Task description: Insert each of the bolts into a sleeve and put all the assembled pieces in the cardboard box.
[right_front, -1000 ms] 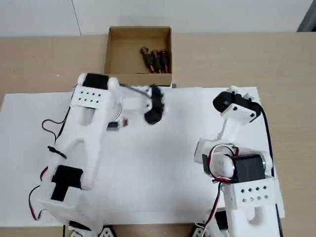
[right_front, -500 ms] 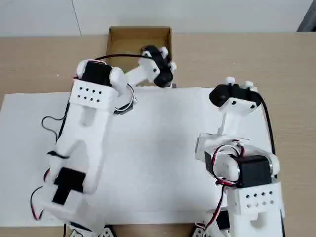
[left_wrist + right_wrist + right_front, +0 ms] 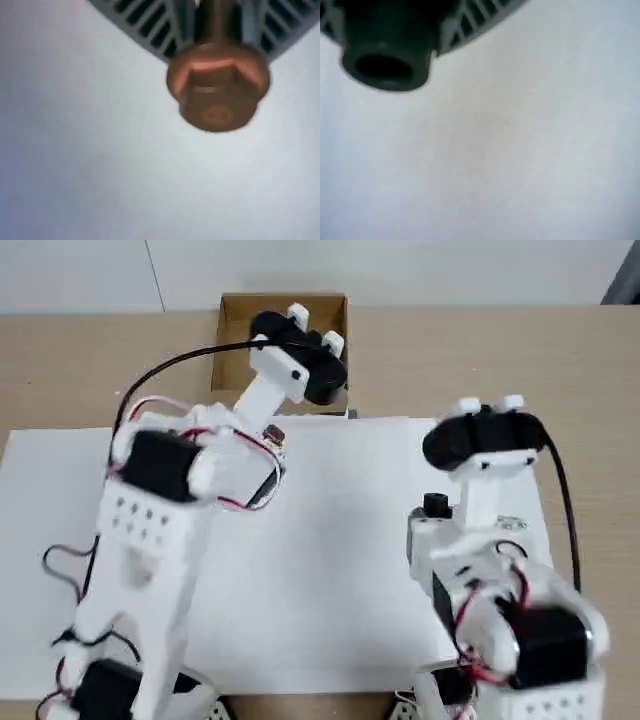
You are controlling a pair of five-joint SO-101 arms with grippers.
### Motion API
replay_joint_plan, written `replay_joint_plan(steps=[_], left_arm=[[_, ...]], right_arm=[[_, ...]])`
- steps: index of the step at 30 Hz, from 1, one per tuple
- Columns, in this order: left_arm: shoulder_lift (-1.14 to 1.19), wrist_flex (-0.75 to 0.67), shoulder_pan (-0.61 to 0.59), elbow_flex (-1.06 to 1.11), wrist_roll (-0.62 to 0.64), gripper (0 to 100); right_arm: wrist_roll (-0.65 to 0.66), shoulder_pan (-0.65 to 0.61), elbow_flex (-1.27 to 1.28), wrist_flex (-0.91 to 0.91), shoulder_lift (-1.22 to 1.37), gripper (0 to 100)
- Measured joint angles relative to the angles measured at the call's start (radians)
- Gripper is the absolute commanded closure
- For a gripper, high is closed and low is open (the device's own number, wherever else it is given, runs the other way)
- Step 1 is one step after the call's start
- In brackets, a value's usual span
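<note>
left claw (image 3: pixel 315 327) clamped on a copper bolt (image 3: pixel 217 85), hanging in front of the cardboard box (image 3: pixel 232 325) on the desk (image 3: pixel 80 360); right claw (image 3: pixel 490 403) clamped on a black sleeve (image 3: pixel 385 55), above the white sheet (image 3: pixel 330 570).

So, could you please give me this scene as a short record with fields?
left end effector: shut on a copper bolt, hex head toward the wrist camera
right end effector: shut on a black sleeve, open bore showing
cardboard box: beyond the white sheet, partly covered by a raised arm
surface: white sheet on a wooden table
assembly: bolt and sleeve in separate end effectors, not yet joined
</note>
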Motion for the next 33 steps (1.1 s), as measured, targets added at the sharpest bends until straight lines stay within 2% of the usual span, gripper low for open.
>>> replay_joint_plan(steps=[5, 13, 17, 23, 29, 33], left_arm=[[-0.118, -0.003, 0.026, 0.0, 0.104, 99], [-0.307, -0.087, 0.037, 0.106, 0.284, 99], [-0.439, -0.178, 0.034, 0.25, 0.339, 99], [-0.72, -0.338, 0.034, 0.563, 0.348, 99], [-1.007, -0.517, 0.034, 0.878, 0.356, 99], [-1.148, -0.591, 0.034, 1.036, 0.43, 99]], right_arm=[[0.072, 0.002, 0.0, 0.012, -0.104, 99.6], [0.089, 0.002, 0.051, 0.012, -0.23, 99.6], [0.089, 0.0, 0.138, -0.057, -0.331, 99.6], [0.132, 0.0, 0.333, -0.203, -0.488, 99.6], [0.14, 0.0, 0.476, -0.273, -0.574, 99.6], [0.14, 0.0, 0.554, -0.319, -0.583, 99.6]])
